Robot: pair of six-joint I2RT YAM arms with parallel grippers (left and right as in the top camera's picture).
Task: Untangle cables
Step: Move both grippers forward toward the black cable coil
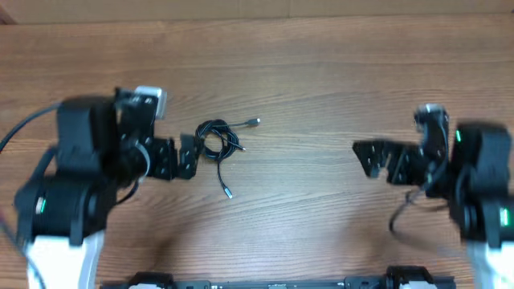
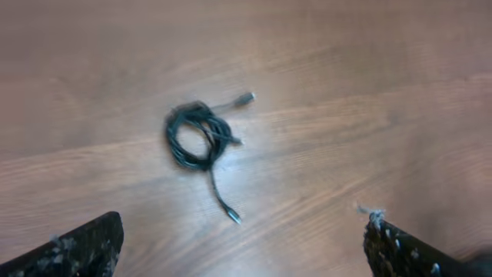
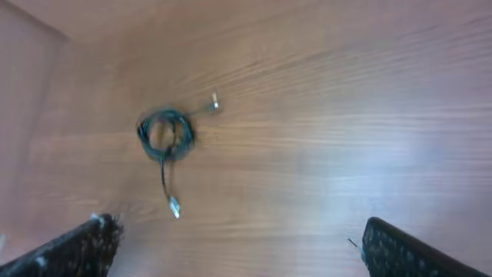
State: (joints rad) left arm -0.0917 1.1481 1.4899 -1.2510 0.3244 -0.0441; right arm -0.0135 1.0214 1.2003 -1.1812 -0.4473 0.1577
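The cables [image 1: 215, 141] lie on the wooden table as one small black coil. One silver-tipped plug end [image 1: 254, 122] points away to the right and another [image 1: 229, 193] trails toward the front. My left gripper [image 1: 193, 156] is open just left of the coil, with nothing between its fingers. In the left wrist view the cables [image 2: 197, 135] lie ahead of the wide-apart fingertips [image 2: 84, 245]. My right gripper [image 1: 361, 159] is open and empty, far to the right of the coil. In the right wrist view the cables [image 3: 164, 132] appear small and distant.
The wooden table [image 1: 305, 72] stretches around the coil on all sides. Thicker black wires [image 1: 405, 210] hang from the right arm near the front right. The arm bases [image 1: 273, 282] sit along the front edge.
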